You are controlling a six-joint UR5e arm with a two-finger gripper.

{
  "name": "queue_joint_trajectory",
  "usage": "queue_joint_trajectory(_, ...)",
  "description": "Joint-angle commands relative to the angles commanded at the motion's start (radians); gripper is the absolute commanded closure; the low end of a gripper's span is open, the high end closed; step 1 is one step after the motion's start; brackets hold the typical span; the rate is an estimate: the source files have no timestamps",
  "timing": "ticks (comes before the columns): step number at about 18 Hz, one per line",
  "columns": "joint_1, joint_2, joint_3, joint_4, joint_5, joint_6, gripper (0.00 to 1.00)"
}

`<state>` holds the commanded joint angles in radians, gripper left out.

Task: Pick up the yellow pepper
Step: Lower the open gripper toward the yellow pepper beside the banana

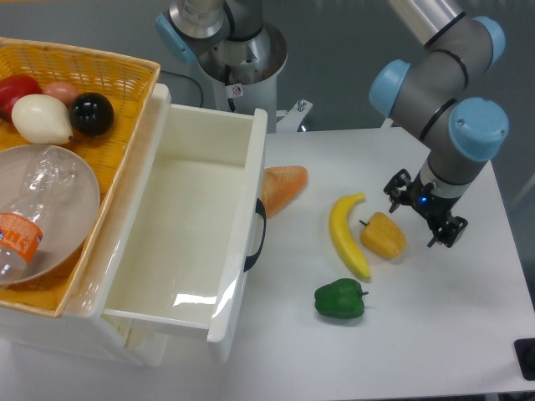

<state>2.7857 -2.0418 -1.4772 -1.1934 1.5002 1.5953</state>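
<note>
The yellow pepper is a small blocky yellow-orange pepper with a short dark stem pointing left. It lies on the white table right of the banana. My gripper hangs just to the right of the pepper and slightly behind it. Its dark fingers are spread apart with nothing between them. The pepper is not touched.
A long yellow banana lies left of the pepper. A dark green pepper sits in front. An orange bread piece leans by the open white drawer. A wicker basket with fruit and a plastic bottle stands at left.
</note>
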Motion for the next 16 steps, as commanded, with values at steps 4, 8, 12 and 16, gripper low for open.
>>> queue_joint_trajectory(4,0.000,0.003,-0.003,0.002,-0.002,-0.009,0.00)
queue_joint_trajectory(8,-0.003,-0.006,-0.009,0.043,-0.005,0.252,0.00)
queue_joint_trajectory(12,-0.005,-0.008,-0.015,0.058,-0.002,0.435,0.00)
queue_joint_trajectory(16,-0.015,-0.025,-0.018,0.055,0.003,0.624,0.03)
